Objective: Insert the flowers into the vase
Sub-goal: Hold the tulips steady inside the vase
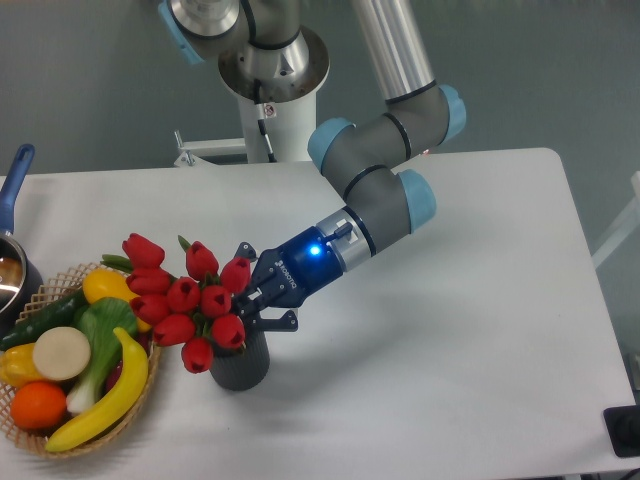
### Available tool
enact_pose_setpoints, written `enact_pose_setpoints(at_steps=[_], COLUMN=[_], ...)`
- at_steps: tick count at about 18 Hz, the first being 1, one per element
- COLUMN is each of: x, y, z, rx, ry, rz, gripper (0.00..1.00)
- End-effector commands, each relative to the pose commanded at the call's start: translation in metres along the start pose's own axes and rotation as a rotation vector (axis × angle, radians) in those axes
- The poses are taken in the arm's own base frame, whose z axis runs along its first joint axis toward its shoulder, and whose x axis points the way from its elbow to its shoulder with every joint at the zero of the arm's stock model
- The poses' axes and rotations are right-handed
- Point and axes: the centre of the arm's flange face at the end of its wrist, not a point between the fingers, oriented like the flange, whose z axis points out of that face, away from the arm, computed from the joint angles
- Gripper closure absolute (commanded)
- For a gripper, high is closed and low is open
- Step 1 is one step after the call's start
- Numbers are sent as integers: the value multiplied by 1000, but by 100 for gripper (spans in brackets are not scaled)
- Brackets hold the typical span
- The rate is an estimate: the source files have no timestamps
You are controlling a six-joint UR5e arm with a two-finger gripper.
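Where the tulip bunch [190,298] sits, it is at the lower left-centre of the white table [440,330], directly over the vase [241,364]; red buds spread wider than the vase and cover its mouth, so whether stems are seated inside cannot be told. Buds lean left, toward the basket. Vase: dark grey cylinder, upright, on the table surface, just right of the wicker basket [20,435], not clearly touching it. Gripper [252,298] approaches from the right nearly level, fingertips at the right edge of the bunch, just above the vase rim. Jaws stand part open, one finger above and one below, with black finger links splayed; buds hide the tips, so grip on stems cannot be told. Blue status light on the wrist is lit. UR5e arm [385,190] runs up and right to its base [272,75] at the table's back edge. Basket holds toy produce: banana [105,395], orange [38,404], cucumber [45,318], yellow pepper [105,285], etc. A pan w/ blue handle [12,195] sits at far left, partly cut off.
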Motion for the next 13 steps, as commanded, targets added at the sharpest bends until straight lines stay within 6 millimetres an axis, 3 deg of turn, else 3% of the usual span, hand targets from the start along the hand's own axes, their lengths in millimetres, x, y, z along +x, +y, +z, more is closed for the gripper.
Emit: enact_pose_setpoints(at_steps=[13], x=[3], y=[7], z=[1], rx=[-2], ry=[1], rz=[-3], gripper=[81])
